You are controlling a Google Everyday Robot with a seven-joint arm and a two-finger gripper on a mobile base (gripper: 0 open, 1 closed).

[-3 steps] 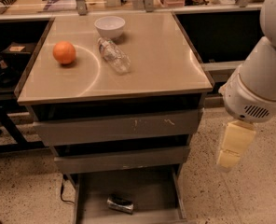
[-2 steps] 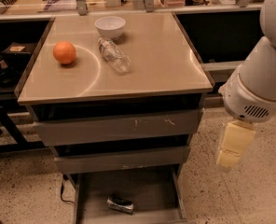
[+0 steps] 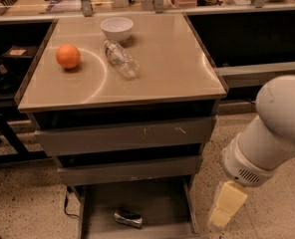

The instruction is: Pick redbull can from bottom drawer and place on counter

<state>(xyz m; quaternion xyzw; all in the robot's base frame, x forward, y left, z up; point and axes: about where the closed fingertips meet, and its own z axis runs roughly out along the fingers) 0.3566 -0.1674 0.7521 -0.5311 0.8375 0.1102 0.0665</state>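
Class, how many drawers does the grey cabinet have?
3: top drawer under the counter, middle drawer below it, bottom drawer pulled out, holding the redbull can. The end effector hangs beside that drawer.

The bottom drawer (image 3: 157,198) is pulled open, with the redbull can (image 3: 128,218) lying on its side near the front lip. My gripper (image 3: 226,205) hangs just right of that drawer, outside it. Above the drawer, the counter (image 3: 167,63) bears an orange (image 3: 68,57), a white bowl (image 3: 117,29) and a plastic bottle (image 3: 121,59).

My arm (image 3: 274,133) looks like a fat, smooth white tube with a rounded end and a small slotted vent (image 3: 247,175). The blocky, pale yellow gripper (image 3: 223,214) sits low at the right of my view.
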